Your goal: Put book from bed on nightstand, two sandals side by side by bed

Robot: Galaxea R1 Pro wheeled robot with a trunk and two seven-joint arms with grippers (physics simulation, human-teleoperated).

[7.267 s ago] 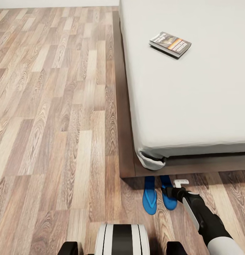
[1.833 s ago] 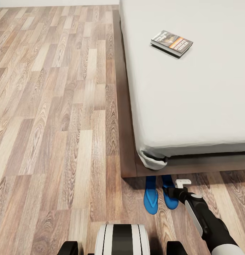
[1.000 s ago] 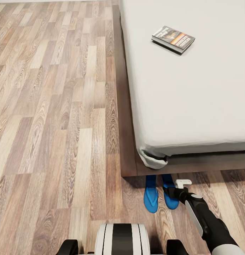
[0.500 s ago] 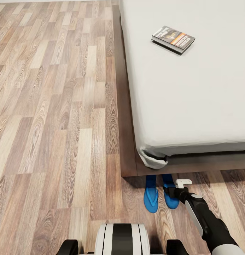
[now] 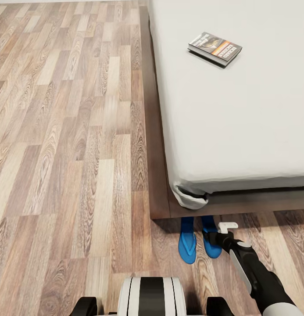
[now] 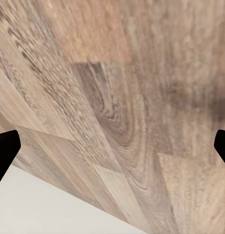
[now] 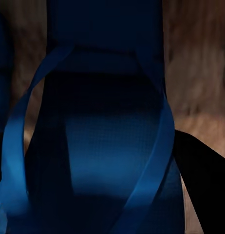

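Robot base [image 5: 152, 296] is seen at the near edge of the head view, on the wood-plank floor [image 5: 73, 145]. The right arm [image 5: 257, 272] is extended forward and down, with the right gripper [image 5: 215, 239] set low at the right sandal [image 5: 211, 243], just in front of the bed's foot corner. In the right wrist view that sandal [image 7: 107, 146] is seen close up, blue straps and sole in shadow, with a dark fingertip [image 7: 200, 170] just beside its edge; jaws appear spread either side of the sole, but whether it is actually clamped cannot be told. The left sandal [image 5: 186, 243] lies flat just beside the right one, roughly parallel, both with one end tucked under the dark-brown bed frame [image 5: 239, 204].

In the left wrist view the left gripper [image 6: 112, 146] is shown wide open, dark fingertips [image 6: 5, 151] at the far edges, nothing between them, floor planks behind.

Farther off, the light-grey mattress [image 5: 239, 118] is seen with a rumpled sheet corner [image 5: 189, 197]. The book [image 5: 215, 48] lies flat on the mattress, well apart from the sandals, toward the far end.
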